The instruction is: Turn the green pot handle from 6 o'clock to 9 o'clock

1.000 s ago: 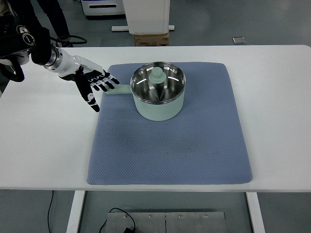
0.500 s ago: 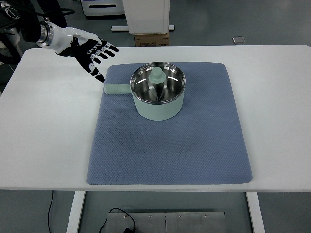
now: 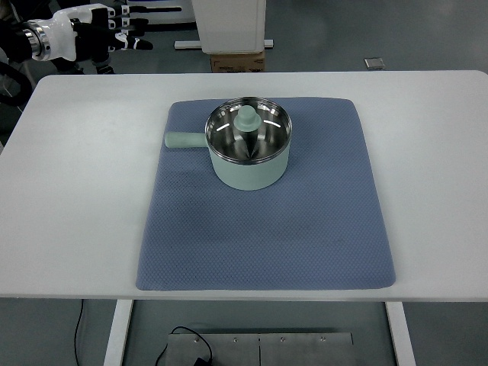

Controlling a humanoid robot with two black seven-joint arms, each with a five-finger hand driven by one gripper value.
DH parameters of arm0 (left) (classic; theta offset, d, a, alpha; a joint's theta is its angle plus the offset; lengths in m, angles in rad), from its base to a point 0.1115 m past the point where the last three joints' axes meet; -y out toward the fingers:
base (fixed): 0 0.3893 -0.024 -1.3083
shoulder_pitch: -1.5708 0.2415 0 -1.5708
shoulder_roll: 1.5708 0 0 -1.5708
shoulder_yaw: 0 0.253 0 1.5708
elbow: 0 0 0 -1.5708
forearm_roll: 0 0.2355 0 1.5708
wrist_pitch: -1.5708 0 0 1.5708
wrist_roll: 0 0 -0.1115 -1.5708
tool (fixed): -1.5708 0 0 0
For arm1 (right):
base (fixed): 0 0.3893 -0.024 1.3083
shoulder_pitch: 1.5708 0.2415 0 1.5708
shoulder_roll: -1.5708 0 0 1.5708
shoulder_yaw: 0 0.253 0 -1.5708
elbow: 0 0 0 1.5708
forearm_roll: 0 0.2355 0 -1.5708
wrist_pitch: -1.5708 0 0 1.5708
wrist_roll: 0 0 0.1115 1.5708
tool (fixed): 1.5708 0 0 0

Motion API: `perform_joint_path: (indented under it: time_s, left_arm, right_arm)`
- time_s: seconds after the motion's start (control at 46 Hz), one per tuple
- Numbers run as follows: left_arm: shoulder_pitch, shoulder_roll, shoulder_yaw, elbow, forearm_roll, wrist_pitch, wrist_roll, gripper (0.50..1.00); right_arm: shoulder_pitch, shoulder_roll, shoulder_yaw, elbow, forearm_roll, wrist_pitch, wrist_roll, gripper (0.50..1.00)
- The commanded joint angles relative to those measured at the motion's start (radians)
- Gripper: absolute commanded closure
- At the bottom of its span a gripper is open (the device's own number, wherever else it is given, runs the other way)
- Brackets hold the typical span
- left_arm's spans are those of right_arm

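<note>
1. White table (image 3: pixel 76 191) carries a blue mat (image 3: pixel 267 236); grey floor and a cardboard box (image 3: pixel 238 62) lie beyond the far edge.
2. Green pot (image 3: pixel 249 149) stands upright on the far half of the mat, lid on; its handle (image 3: pixel 184 140) points to the picture's left, the 9 o'clock position, and its tip sits near the mat's left edge.
3. A pale green knob shows on top of the steel-rimmed glass lid.
4. Change noted: a second ago the left hand (image 3: pixel 95 34) hovered at the handle tip; half a second ago it was raised above the table's far left corner; it is now off the table, at the top left of the view; the pot has not shifted meanwhile.
5. Judgement: the rotation appears complete; the arm is retreating.
6. Left hand holds nothing; fingers (image 3: pixel 133 42) extended and relaxed, pointing right.
7. Right arm does not show.
</note>
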Motion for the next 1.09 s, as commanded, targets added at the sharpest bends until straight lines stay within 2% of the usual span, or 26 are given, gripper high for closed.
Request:
perform_joint_path:
  time_s: [0.0,0.304,0.478,0.717,1.065]
  left_arm:
    - [0.060,0.001,-0.099,0.004,-0.098,0.000,-0.002,0.500]
    - [0.294,-0.022,-0.506,0.005,-0.116,0.065,-0.007,0.500]
    - [0.376,-0.036,-0.678,0.005,-0.116,0.066,-0.011,0.500]
    - [0.444,-0.050,-0.733,0.004,-0.124,0.066,-0.083,0.500]
    - [0.504,-0.062,-0.733,0.005,-0.153,0.088,-0.105,0.500]
  right_arm:
    - [0.000,0.000,0.000,0.000,0.000,0.000,0.000,0.500]
    - [0.000,0.000,0.000,0.000,0.000,0.000,0.000,0.500]
    - [0.000,0.000,0.000,0.000,0.000,0.000,0.000,0.500]
    - [0.000,0.000,0.000,0.000,0.000,0.000,0.000,0.500]
    - [-0.015,0.000,0.005,0.006,0.005,0.002,-0.008,0.500]
